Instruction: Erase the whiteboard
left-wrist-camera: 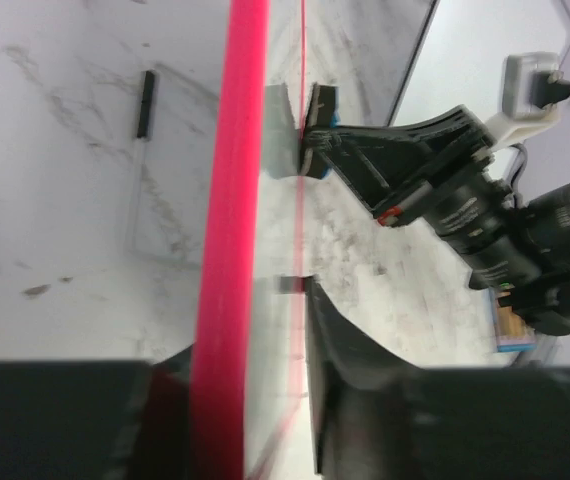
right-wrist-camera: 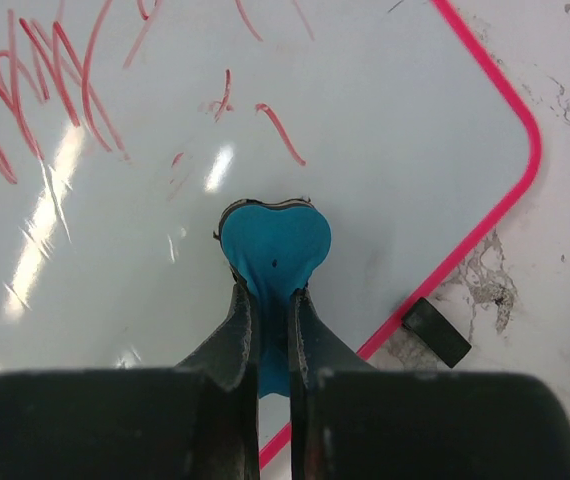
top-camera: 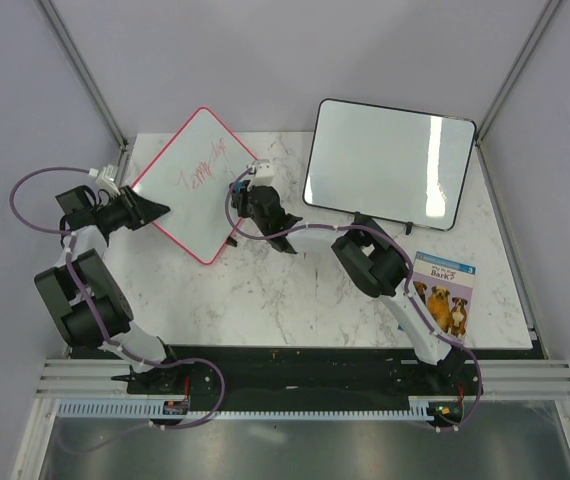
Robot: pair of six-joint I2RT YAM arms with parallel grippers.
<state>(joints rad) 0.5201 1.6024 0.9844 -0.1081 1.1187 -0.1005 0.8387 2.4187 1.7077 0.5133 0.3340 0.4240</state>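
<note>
**Most of the red writing [top-camera: 205, 160] is left to wipe**

From above, the whiteboard [top-camera: 200, 190] lies turned like a diamond near the back left corner of the counter [top-camera: 295, 290]. The red scribble sits across its middle, so the job looks hardly begun. The left hand [top-camera: 150, 212] is at the board's left corner. The right hand [top-camera: 240, 192] is over the board's right corner.

From the left wrist, the board's pink frame runs right between the left hand's two fingers. I cannot tell if they squeeze it or just sit around it. The right hand shows at the board's far edge.

From the right wrist, the right hand is clenched on a blue eraser [right-wrist-camera: 273, 245]. The eraser seems to press on the white face near a rounded corner. Big red strokes lie off to one side of it, with a few small marks close by. A small black clip [right-wrist-camera: 437, 332] lies on the counter just beside the frame.
</note>
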